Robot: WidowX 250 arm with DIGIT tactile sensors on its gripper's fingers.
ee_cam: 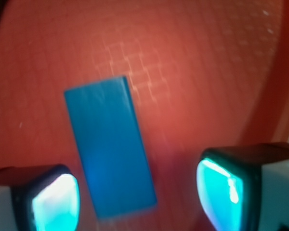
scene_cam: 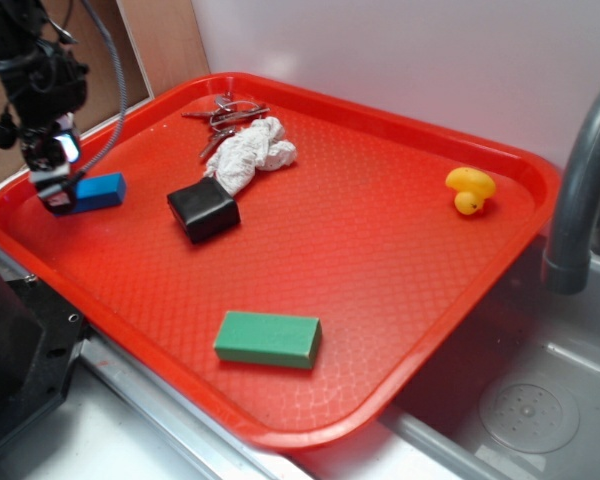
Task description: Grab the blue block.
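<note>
The blue block (scene_cam: pixel 102 190) lies flat on the red tray (scene_cam: pixel 380 260) near its far left rim. My gripper (scene_cam: pixel 58 195) hangs over the block's left end, jaws open. In the wrist view the blue block (ee_cam: pixel 111 144) lies lengthwise on the tray floor, its near end between my two fingers, closer to the left fingertip (ee_cam: pixel 55 202) than the right fingertip (ee_cam: pixel 221 192). Neither pad touches it. The wrist view is blurred.
A black squarish block (scene_cam: pixel 203 209) sits right of the blue block, with a crumpled white cloth (scene_cam: pixel 252 154) and metal keys (scene_cam: pixel 223 112) behind it. A green block (scene_cam: pixel 268 339) lies near the front rim, a yellow duck (scene_cam: pixel 469 189) at far right. A grey faucet (scene_cam: pixel 580 190) and sink stand right.
</note>
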